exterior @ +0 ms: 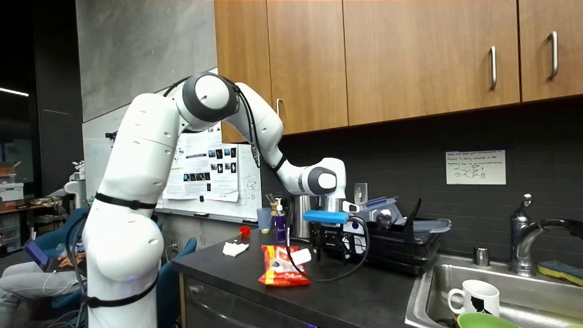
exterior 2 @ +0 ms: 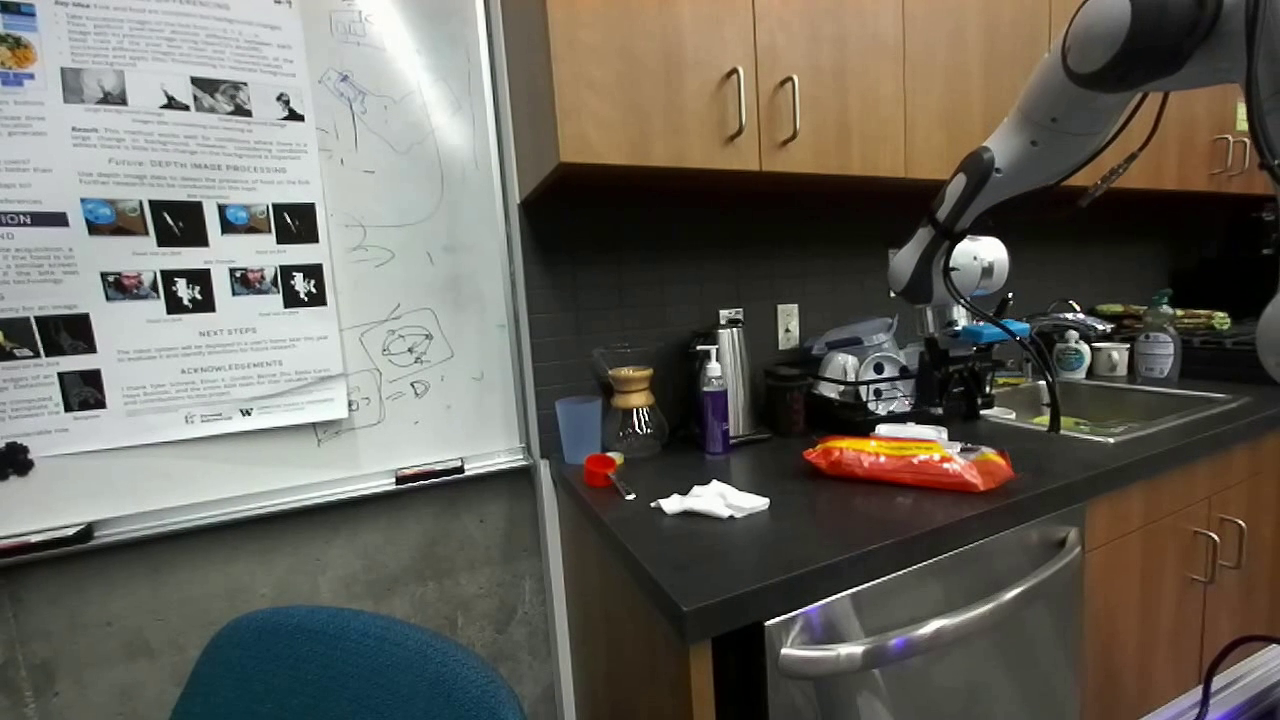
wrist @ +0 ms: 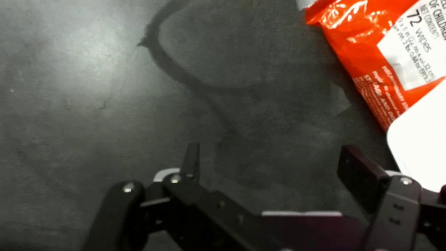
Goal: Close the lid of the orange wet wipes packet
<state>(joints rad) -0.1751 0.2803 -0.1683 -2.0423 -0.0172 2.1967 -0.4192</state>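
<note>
The orange wet wipes packet (exterior: 274,273) lies flat on the dark counter, and it also shows in an exterior view (exterior 2: 880,465) and at the upper right of the wrist view (wrist: 355,45). Its whitish lid (exterior: 301,256) appears open and sticks out past the packet's edge on the gripper's side. The lid also shows in an exterior view (exterior 2: 910,432) and at the wrist view's right edge (wrist: 421,143). My gripper (wrist: 268,150) is open with nothing between its fingers. It is above the counter beside the lid; the right finger appears close to it, but contact cannot be told.
A black dish rack (exterior: 396,246) stands behind the gripper, beside the sink (exterior: 430,291). A white tissue (exterior 2: 712,499), a red scoop (exterior 2: 600,470) and a purple bottle (exterior 2: 715,410) are on the counter. A black cable (exterior: 328,279) loops down from the wrist near the packet.
</note>
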